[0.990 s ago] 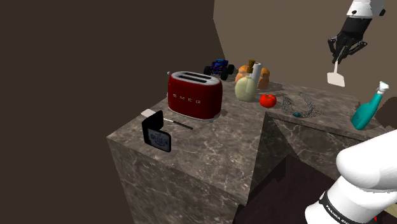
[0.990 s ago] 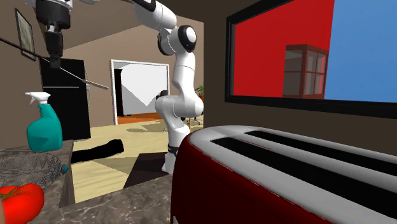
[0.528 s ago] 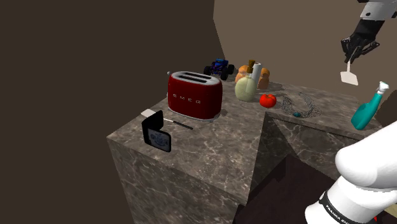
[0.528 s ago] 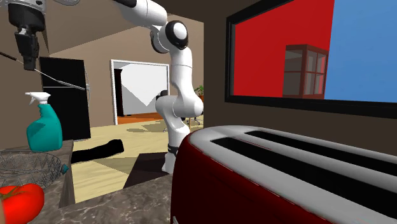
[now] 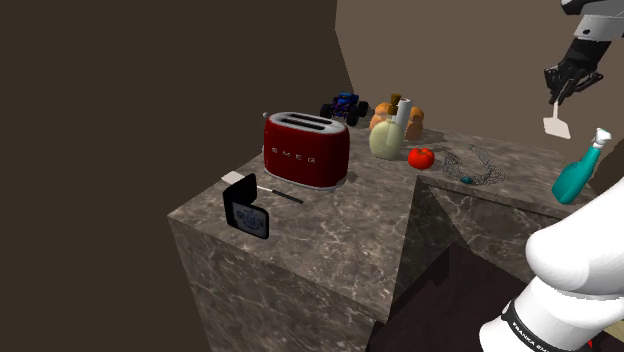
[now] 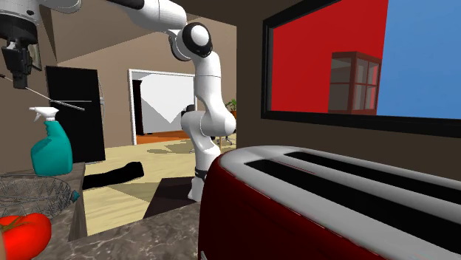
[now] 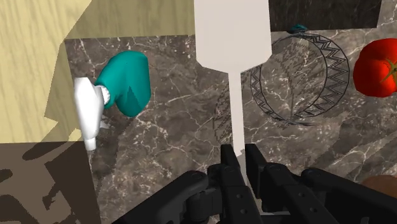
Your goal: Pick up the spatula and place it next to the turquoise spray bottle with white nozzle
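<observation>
My black gripper (image 5: 562,90) hangs high over the marble counter, shut on the thin handle of a white spatula (image 5: 556,126) whose blade points down. The turquoise spray bottle (image 5: 579,173) with a white nozzle stands on the counter just below and to the shoulder view's right of the blade. In the wrist view the gripper (image 7: 242,156) clasps the spatula (image 7: 231,38), and the spray bottle (image 7: 123,83) lies beside the blade. The second exterior view has the gripper (image 6: 18,77) above the bottle (image 6: 50,145), the spatula (image 6: 53,100) edge-on.
A wire basket (image 5: 472,165) and a red tomato (image 5: 421,157) sit near the bottle. Farther along stand a red toaster (image 5: 306,148), a pale gourd (image 5: 386,140), a toy car (image 5: 345,106), a second spatula (image 5: 258,186) and a black frame (image 5: 246,212). The counter edge (image 7: 76,149) runs close by the bottle.
The gripper has carried the spatula toward the shoulder view's right, nearer above the spray bottle. Nothing on the counter has moved.
</observation>
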Robot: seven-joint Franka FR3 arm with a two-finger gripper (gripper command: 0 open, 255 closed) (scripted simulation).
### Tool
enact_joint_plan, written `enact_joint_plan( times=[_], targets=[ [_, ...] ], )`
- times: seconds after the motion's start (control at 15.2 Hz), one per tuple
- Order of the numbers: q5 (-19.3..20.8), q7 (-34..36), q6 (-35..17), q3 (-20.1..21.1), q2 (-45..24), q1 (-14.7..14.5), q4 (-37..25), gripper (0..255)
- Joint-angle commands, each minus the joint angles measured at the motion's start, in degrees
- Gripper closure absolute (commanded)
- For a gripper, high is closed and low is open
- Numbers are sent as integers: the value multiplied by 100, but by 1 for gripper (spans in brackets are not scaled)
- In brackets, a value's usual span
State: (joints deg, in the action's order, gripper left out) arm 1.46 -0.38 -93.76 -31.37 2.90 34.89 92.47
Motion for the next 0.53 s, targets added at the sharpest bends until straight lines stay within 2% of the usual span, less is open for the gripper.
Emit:
enact_joint_plan(
  times=[0.0, 0.46],
  targets=[
    [30, 12, -167, 6, 57, -2, 214, 255],
    [89, 56, -725, 19, 164, -5, 864, 255]
  ],
)
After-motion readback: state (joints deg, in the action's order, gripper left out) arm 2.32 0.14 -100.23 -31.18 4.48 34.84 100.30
